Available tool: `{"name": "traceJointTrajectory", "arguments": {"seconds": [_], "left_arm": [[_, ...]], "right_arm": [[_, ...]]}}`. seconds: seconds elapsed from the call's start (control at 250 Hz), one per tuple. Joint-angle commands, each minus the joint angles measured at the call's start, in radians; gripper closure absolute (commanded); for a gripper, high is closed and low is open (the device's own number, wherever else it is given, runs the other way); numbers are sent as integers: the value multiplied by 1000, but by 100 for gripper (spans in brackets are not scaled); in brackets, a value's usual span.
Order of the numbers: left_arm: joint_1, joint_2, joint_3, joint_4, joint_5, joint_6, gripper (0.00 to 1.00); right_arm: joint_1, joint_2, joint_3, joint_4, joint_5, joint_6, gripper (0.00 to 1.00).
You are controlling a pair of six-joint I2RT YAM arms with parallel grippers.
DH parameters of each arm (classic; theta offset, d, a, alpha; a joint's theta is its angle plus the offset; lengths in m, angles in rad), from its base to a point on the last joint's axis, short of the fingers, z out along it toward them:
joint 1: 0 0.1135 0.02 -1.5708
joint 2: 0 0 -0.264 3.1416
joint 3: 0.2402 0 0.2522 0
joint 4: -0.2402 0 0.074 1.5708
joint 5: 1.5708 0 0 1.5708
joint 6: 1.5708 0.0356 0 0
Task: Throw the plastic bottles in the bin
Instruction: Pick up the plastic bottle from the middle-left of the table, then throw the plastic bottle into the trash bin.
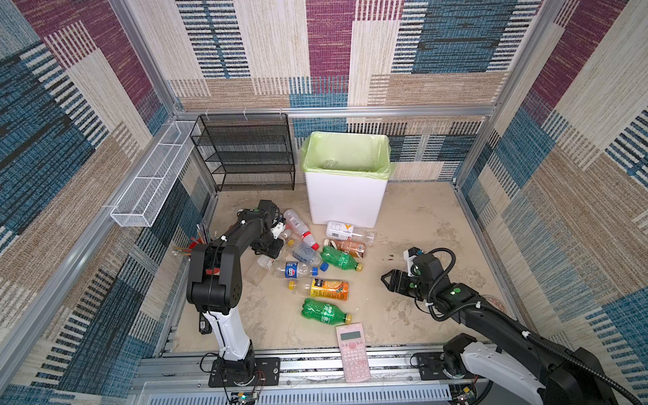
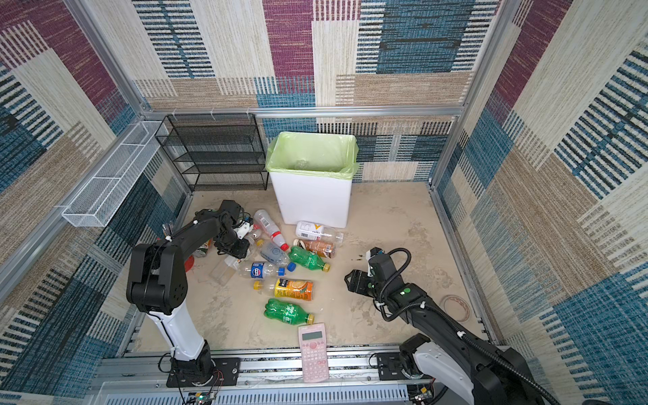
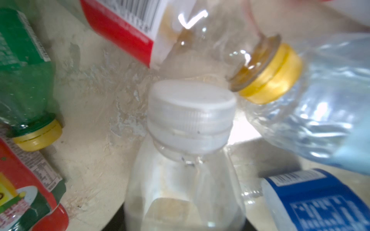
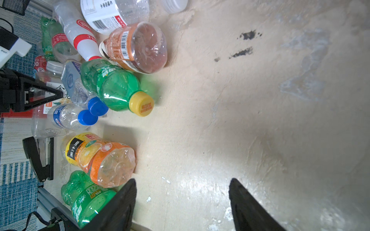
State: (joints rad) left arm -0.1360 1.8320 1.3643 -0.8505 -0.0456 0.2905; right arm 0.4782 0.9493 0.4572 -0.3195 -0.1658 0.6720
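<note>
The plastic bottles [image 1: 305, 253] lie scattered on the floor [image 1: 420, 228], a little toward 9 o'clock of its middle. The one in play is the white-capped clear bottle [image 3: 186, 170], on its side at the heap's 9 o'clock edge. The left gripper [image 1: 267, 249] is right down on it, but the fingers are hidden, so I cannot tell whether the jaws have clamped it or only straddle it. A yellow cap [image 3: 269, 75] sits just beside its white cap. Out from there, the red-banded bottle [image 1: 299, 228] lies at the heap's 12 o'clock. The blue-labelled bottle [image 1: 294, 270] is in the middle and a green bottle [image 1: 338, 258] at 3 o'clock. The orange juice bottle [image 1: 328, 289] and a second green bottle [image 1: 324, 312] are down at 6 o'clock. The bin [image 1: 345, 203] stands upright at the floor's 12 o'clock, green liner over its rim, with a white-labelled bottle [image 1: 345, 230] lying at its foot. At 3 o'clock of the heap the right gripper [image 1: 385, 280] hovers low, its jaws spread apart with only bare floor between them. The pink calculator [image 1: 353, 350] lies at 6 o'clock, the black mesh rack [image 1: 245, 154] at 11 o'clock and the white wire basket [image 1: 150, 179] at 10 o'clock.
</note>
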Motion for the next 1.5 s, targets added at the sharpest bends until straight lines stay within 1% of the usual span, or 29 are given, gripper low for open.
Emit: {"name": "traceJointTrajectory", "arguments": {"seconds": [0.0,0.1,0.176,0.256,0.34,0.38,0.42,0.492,0.548,0.584,0.628,0.7,0.756,0.844,0.88,0.936,1.012,1.048,1.112,1.164,1.212,1.276,1.42,1.496], "left_arm": [[-2,-81,10,-50,41,-23,55],[-4,-195,-5,-60,58,-50,58],[-4,-308,-28,-61,76,-75,59],[-5,-457,-57,-33,111,-135,59],[-16,-636,-112,67,150,-241,59],[-26,-731,-163,172,174,-300,59],[-37,-837,-240,332,185,-376,59],[-43,-1003,-407,708,200,-543,59],[-51,-1048,-503,1001,175,-654,59],[-58,-1025,-503,1108,165,-696,60],[-67,-962,-439,1167,179,-713,62],[-97,-827,-274,1235,224,-684,62],[-117,-710,-154,1341,232,-674,61],[-132,-499,64,1494,247,-704,60],[-141,-407,170,1517,257,-718,59],[-162,-264,358,1487,273,-726,53],[-188,-118,581,1346,275,-722,34],[-195,-72,648,1297,271,-714,29],[-207,-16,721,1236,240,-690,23],[-207,32,793,1160,235,-688,22],[-210,57,837,1142,249,-687,20],[-224,49,833,1175,239,-655,18],[-229,-30,806,1271,233,-597,19],[-227,-90,771,1260,229,-565,19]], "right_arm": [[0,-4,1,7,22,13,26],[0,4,4,26,23,11,26],[0,17,11,43,22,4,26],[0,33,20,68,17,-6,26],[0,50,29,100,12,-19,26],[0,61,34,116,11,-23,26],[0,70,39,130,8,-30,26],[0,89,49,147,2,-39,26],[0,102,56,159,-4,-47,26],[0,109,61,164,-7,-52,26],[1,113,67,170,-9,-57,26],[0,115,71,172,-9,-61,26],[0,111,74,173,-7,-67,26],[0,102,72,174,0,-67,26],[0,96,73,171,2,-66,26],[0,85,72,165,9,-63,26],[0,67,72,149,22,-62,26],[0,55,73,141,29,-61,26],[-1,35,69,127,38,-57,26],[-1,23,65,119,41,-52,26],[-1,15,60,116,40,-48,26],[-1,9,58,107,42,-48,26],[-1,8,53,105,38,-40,26],[-1,9,51,107,35,-36,26]]}}
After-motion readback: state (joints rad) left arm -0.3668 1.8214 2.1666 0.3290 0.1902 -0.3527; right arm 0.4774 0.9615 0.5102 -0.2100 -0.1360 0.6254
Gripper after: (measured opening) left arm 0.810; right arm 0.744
